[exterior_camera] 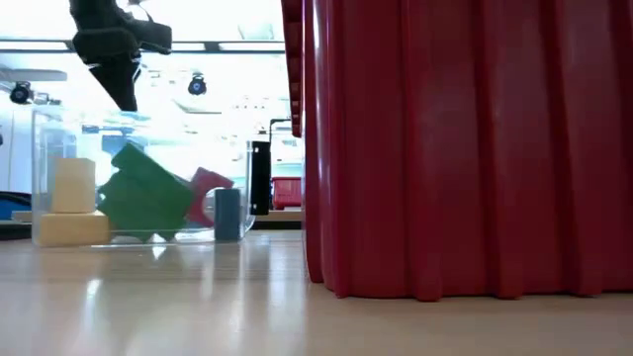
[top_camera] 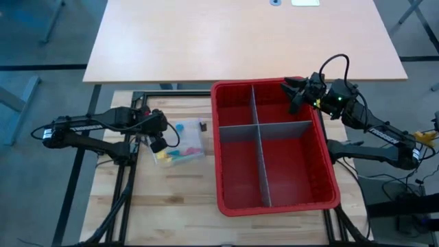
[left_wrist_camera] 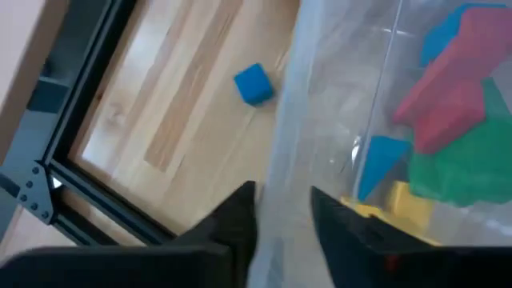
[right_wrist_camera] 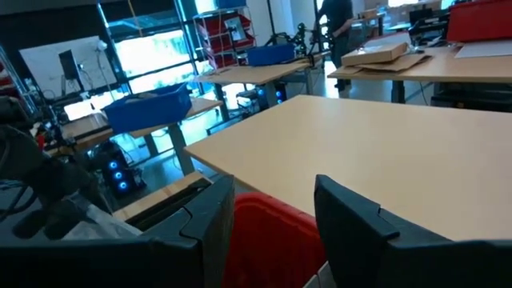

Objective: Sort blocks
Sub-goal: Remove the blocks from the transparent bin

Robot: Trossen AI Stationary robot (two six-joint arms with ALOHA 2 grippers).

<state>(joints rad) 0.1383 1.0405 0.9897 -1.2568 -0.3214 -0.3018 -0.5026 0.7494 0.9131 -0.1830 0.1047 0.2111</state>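
Small clear plastic tub (top_camera: 180, 143) left of red plastic bin (top_camera: 328, 162): holds yellow, green, red, blue toy blocks (exterior_camera: 148, 193) | 1 blue cube (left_wrist_camera: 254, 83) on wooden table (top_camera: 178, 206) outside tub | bin: grey dividers (top_camera: 259, 130), 4 compartments, none holding blocks | left gripper (left_wrist_camera: 280, 216) fingers apart astride tub wall | right gripper (right_wrist_camera: 268, 216) fingers apart, over bin's far rim.

The dark left arm reaches in from the table's left side toward the red plastic divided bin (top_camera: 329, 185), its left gripper (top_camera: 157, 143) hanging just left of that bin, pointed downward. In the left wrist view its two dark fingers (left_wrist_camera: 232, 220) stand slightly apart. The dark right arm bends in from the right, and its right gripper (top_camera: 295, 92) hovers over the bin's far right corner, fingers (right_wrist_camera: 352, 216) spread apart.
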